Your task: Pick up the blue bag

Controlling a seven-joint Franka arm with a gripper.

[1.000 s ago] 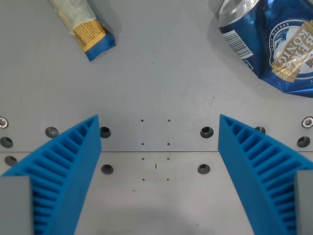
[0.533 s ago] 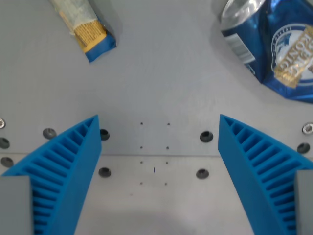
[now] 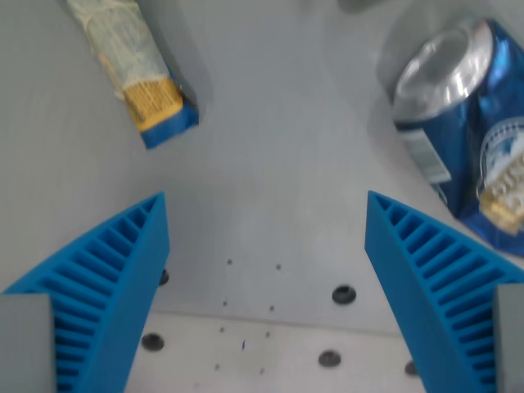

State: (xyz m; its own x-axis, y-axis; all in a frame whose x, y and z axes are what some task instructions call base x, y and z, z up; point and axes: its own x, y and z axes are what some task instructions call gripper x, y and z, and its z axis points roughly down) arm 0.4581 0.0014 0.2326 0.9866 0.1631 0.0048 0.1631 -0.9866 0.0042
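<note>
The blue bag [image 3: 479, 131] is a shiny blue foil pack with a silver crumpled top and a white barcode patch. It lies at the wrist view's upper right, partly cut off by the frame edge. My gripper [image 3: 266, 246] hangs open over the bare grey table, its two blue ribbed fingers [image 3: 106, 286] wide apart at the lower corners. Nothing sits between them. The bag lies up and to the right of the right finger [image 3: 434, 278], apart from it.
A long snack wrapper [image 3: 131, 78] with a yellow and blue end lies at the upper left. The grey table [image 3: 270, 139] has a seam and several bolt holes [image 3: 344, 293] near the bottom of the view.
The whole scene has slid downward and tilted, so the camera has moved forward toward the objects. The bag and the wrapper appear larger and lower. The fingers stay equally far apart.
</note>
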